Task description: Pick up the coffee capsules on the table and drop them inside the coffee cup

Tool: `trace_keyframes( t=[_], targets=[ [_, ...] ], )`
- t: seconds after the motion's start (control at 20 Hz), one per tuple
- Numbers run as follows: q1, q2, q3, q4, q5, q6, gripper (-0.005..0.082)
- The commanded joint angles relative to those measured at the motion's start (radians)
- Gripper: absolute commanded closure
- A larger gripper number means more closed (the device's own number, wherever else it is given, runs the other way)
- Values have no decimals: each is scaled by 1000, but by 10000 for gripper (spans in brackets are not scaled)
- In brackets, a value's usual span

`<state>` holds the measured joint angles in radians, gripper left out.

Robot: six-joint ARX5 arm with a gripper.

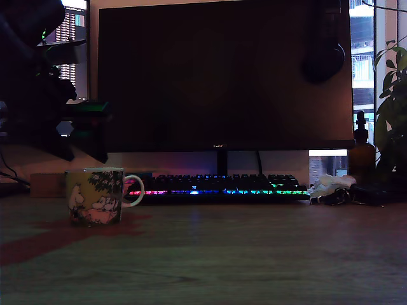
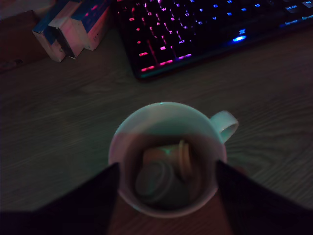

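Note:
The coffee cup point(image 1: 95, 196), printed yellow-green with white figures, stands on the brown wood-grain table point(image 1: 254, 254) at the exterior view's left, its pale handle point(image 1: 135, 190) toward the right. The wrist view looks straight down into the cup point(image 2: 161, 115). Inside lie pale coffee capsules: one on its side point(image 2: 157, 180), another on edge against the wall point(image 2: 184, 159). My gripper point(image 1: 89, 136) hangs dark just above the cup. Its fingers point(image 2: 93, 196) are above the rim, and the gripper point(image 2: 167, 166) is open with nothing held. I see no capsule on the table.
A keyboard lit in rainbow colours point(image 1: 219, 187) lies behind the cup, below a dark monitor point(image 1: 222, 76). Small cartons point(image 2: 68, 29) stand near the keyboard's end. A brown bottle point(image 1: 361, 152), crumpled clutter point(image 1: 331, 187) and a plant point(image 1: 394, 95) sit at the exterior view's right.

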<state>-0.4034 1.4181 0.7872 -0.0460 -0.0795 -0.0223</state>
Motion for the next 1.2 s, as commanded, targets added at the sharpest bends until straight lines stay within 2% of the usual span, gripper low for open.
trace_keyframes(
  t=[0.0, 0.1, 0.15, 0.35, 0.6, 0.8, 1.0, 1.15],
  targets=[
    [2, 6, 0, 0, 1, 5, 507],
    [2, -8, 1, 0, 2, 5, 737],
    [2, -18, 1, 2, 2, 5, 794],
    [2, -100, 1, -17, 27, 4, 789],
    [6, -221, -14, -119, 109, 4, 789],
    [32, -328, -119, -49, 181, 3, 789],
    [92, -431, -210, 7, 233, -5, 789],
    [150, -497, -262, 14, 233, -36, 789]
  ],
)
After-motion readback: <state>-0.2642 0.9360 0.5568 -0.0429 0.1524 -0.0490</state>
